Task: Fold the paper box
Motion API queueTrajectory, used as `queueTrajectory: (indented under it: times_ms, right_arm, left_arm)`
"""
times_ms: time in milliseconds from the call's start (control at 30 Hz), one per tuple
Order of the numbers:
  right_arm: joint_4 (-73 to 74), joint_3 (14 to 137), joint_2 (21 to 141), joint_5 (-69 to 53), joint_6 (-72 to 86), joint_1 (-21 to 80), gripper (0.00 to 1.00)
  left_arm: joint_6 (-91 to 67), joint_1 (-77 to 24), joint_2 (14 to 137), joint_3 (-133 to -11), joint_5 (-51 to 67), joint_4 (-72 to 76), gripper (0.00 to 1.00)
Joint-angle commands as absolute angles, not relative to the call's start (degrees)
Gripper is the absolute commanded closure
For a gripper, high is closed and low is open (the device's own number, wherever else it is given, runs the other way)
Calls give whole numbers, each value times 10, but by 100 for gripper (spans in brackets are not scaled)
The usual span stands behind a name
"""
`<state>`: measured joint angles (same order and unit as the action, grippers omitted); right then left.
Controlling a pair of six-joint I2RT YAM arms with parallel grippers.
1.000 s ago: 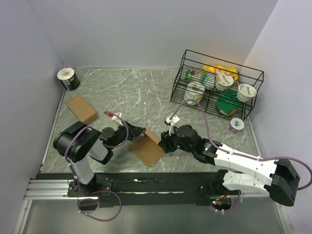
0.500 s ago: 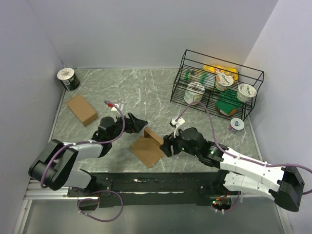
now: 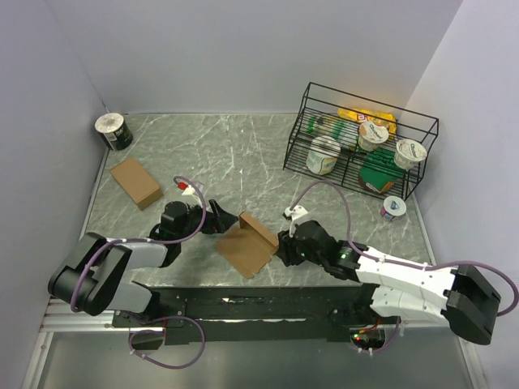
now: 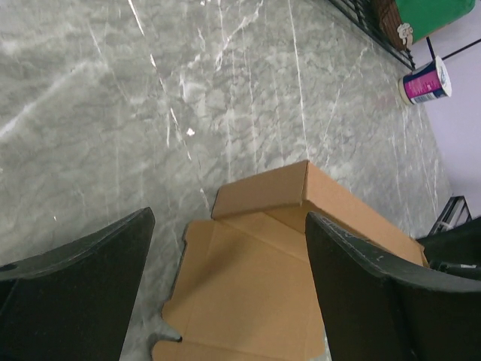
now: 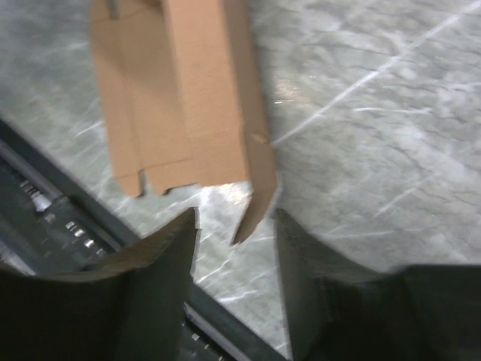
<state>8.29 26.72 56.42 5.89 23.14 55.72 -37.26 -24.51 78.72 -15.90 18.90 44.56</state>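
The left gripper stands wide open and empty at one edge of the paper box, which lies partly folded on the table, while the right gripper, jaws apart, frames its pointed tab without clamping it.

Lab: plain-walled marble table

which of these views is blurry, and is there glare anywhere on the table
Right wrist: the whole frame is smeared, the paper box has soft edges, and a bright glare patch sits on the table just below the cardboard. Left wrist: sharp on the box and the table, though its own dark fingers show little detail. Top external: even, soft light, no glare, only faint shadows.
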Motion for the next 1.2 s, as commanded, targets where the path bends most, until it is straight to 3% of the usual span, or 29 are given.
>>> queueTrajectory:
  times_ms: [0,200,500,567,667,767,800,833,933,1167]
  right_arm:
    - [46,271,588,131,232,558,60]
    - [14,290,642,178,153,557,86]
    - [-123,315,712,202,-62,555,87]
    - [-141,323,739,198,-90,553,84]
    - [-132,356,769,203,-123,549,71]
    - [-109,366,755,207,-123,549,47]
    - [-104,356,745,205,-113,549,33]
    - [-88,352,720,200,-106,550,29]
    - [-29,337,662,185,-62,549,25]
    - [103,386,563,157,119,549,25]
  left_arm:
    - [-370,-242,774,-155,201,441,12]
    - [-357,-239,722,-143,202,415,11]
    - [-316,-238,593,-111,199,311,11]
    - [-327,-238,566,-93,204,309,11]
    - [-340,-238,523,-90,193,281,11]
    - [-352,-238,494,-96,177,242,11]
    - [-358,-238,488,-97,170,223,10]
    - [-363,-238,483,-97,158,216,10]
    - [-379,-238,468,-94,141,200,10]
    - [-439,-234,514,-108,141,215,11]
